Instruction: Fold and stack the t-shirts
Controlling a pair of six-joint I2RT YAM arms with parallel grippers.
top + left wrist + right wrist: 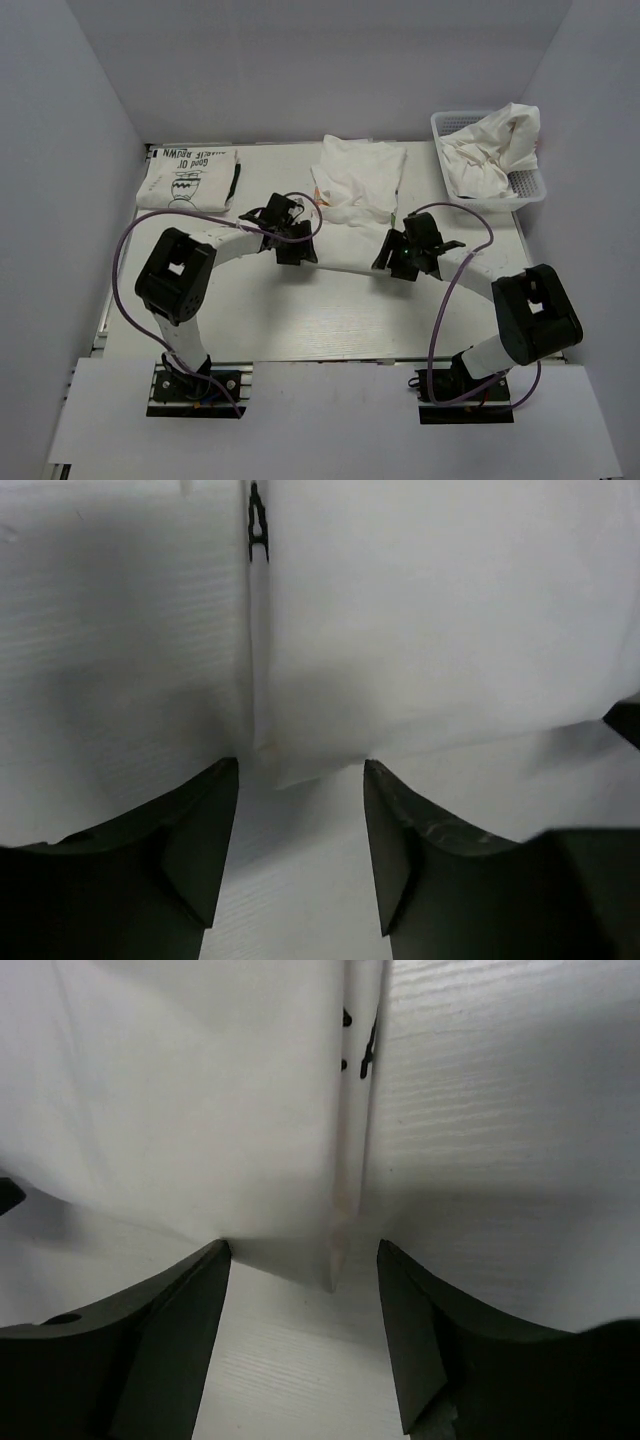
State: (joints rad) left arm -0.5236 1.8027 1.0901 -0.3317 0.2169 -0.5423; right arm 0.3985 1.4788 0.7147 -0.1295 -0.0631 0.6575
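A folded white t-shirt (358,182) lies at the table's far middle. My left gripper (298,228) sits at its near left corner and my right gripper (403,242) at its near right corner. In the left wrist view the left gripper (300,770) is open, and the shirt's (430,630) corner reaches down between the fingertips, held by neither. The right gripper (305,1252) is open too, with the shirt's (190,1090) folded edge ending in a point just ahead of the gap. A stack of folded t-shirts (188,178) with black lettering lies at the far left.
A white mesh basket (530,188) at the far right corner holds crumpled white t-shirts (495,148). Purple cables (455,290) loop over both arms. White walls close in the table (340,310) on three sides.
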